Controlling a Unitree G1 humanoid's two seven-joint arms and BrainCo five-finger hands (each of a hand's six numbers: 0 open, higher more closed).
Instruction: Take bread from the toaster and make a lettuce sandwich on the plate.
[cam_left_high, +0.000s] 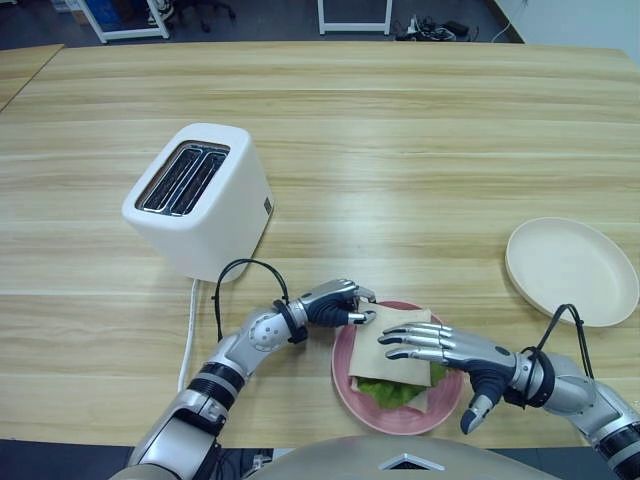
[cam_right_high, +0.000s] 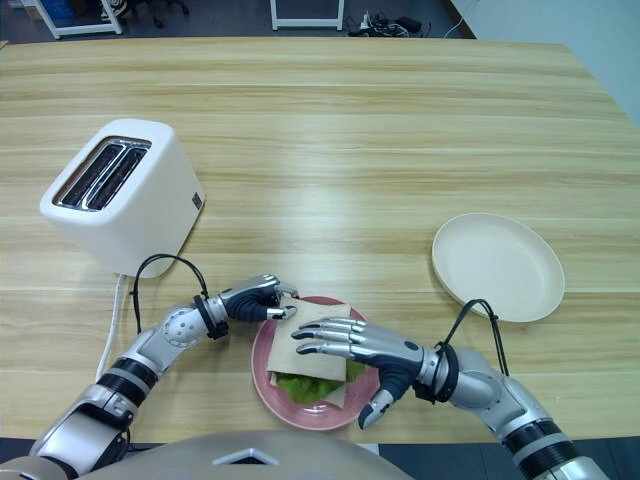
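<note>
Wooden table (cam_left_high: 400, 150) carries the toaster (cam_left_high: 200, 205) at far left, well apart from the pink plate (cam_left_high: 342, 385). The left hand (cam_left_high: 335, 303) sits at that plate's left rim, against the corner of the top slice (cam_left_high: 400, 322); whether it grips I cannot tell. Lettuce (cam_left_high: 390, 392) peeks from under the bread while the right hand (cam_left_high: 450, 348) lies flat and spread over it, holding nothing, so a sideways drag or corner tug could slide the slice off the leaves.
</note>
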